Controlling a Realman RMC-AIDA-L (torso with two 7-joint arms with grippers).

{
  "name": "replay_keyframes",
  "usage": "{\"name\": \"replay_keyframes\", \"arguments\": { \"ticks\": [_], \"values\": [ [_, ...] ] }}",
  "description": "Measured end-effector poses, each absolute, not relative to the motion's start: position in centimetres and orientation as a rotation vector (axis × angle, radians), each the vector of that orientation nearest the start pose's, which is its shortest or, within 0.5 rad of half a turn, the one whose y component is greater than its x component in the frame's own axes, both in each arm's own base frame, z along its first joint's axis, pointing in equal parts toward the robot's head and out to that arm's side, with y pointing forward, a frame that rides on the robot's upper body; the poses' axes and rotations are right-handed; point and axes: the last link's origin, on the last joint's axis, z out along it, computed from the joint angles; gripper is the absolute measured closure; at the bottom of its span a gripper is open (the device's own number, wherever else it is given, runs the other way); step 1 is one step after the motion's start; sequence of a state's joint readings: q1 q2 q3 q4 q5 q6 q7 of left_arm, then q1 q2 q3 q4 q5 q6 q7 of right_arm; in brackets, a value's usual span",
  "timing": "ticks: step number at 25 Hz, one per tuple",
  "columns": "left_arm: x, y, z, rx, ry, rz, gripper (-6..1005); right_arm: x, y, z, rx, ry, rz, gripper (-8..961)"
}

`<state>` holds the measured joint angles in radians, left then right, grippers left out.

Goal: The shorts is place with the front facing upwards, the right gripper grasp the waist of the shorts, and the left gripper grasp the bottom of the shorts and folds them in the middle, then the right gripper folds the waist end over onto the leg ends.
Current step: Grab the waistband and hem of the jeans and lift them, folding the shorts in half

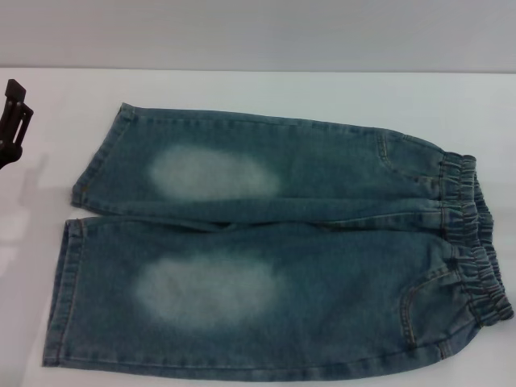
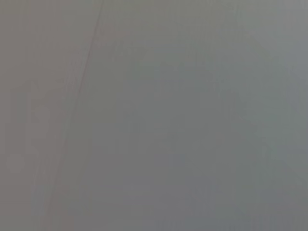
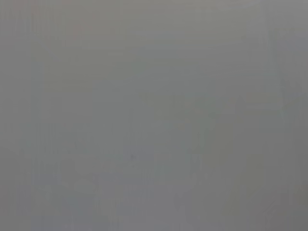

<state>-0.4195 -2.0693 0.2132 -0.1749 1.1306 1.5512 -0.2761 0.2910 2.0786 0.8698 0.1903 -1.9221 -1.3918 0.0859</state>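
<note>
The shorts [image 1: 274, 258] lie flat and unfolded on the white table [image 1: 266, 93], front up, with a pale faded patch on each leg. Their gathered waist [image 1: 472, 242] is at the right. The bottom of the shorts [image 1: 76, 234], two flat hemmed leg ends, is at the left. Part of my left gripper [image 1: 14, 121] shows as a black claw at the far left edge in the head view, apart from the leg hems and holding nothing. My right gripper is out of view. Both wrist views show only a plain grey surface.
Bare white table lies beyond the shorts and to their left. A grey wall [image 1: 258, 32] runs behind the table's far edge.
</note>
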Motion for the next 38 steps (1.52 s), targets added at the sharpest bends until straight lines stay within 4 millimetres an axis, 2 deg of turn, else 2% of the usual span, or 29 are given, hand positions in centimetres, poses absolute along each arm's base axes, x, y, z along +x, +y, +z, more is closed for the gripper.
{"name": "replay_keyframes", "arguments": {
  "ticks": [30,33,38],
  "values": [
    [-32.8,29.2,1.4,-1.384,-0.514,-0.961,188,37.3,27.9,4.4,-1.107,0.554,0.709,151],
    [-32.7,29.5,1.5,-1.376,-0.511,-0.965,188,37.3,27.7,4.4,-1.104,0.556,0.709,150],
    [-31.1,32.0,2.7,-1.414,-0.465,-1.035,188,37.5,27.4,4.4,-1.101,0.558,0.701,150]
  ]
}}
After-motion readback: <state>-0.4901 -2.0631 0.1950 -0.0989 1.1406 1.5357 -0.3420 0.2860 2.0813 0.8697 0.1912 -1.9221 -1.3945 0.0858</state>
